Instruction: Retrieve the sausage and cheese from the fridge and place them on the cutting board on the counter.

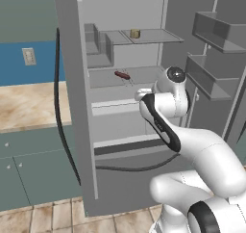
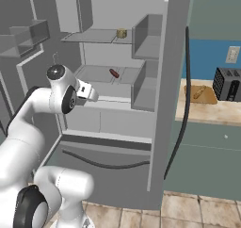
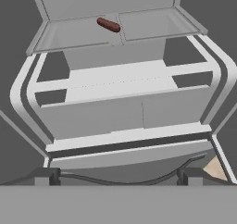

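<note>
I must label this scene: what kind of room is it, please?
Most likely a kitchen, though a rendered one: an open fridge with food on its shelves, a counter over cabinets, and a toaster on it.

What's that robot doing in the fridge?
The robot has the fridge open and is reaching in with its gripper open and empty. The sausage lies on a middle shelf, and the cheese sits on the shelf above. Nothing has been grabbed yet. The cutting board waits on the counter beside the toaster, with a yellowish stick on it.
</note>
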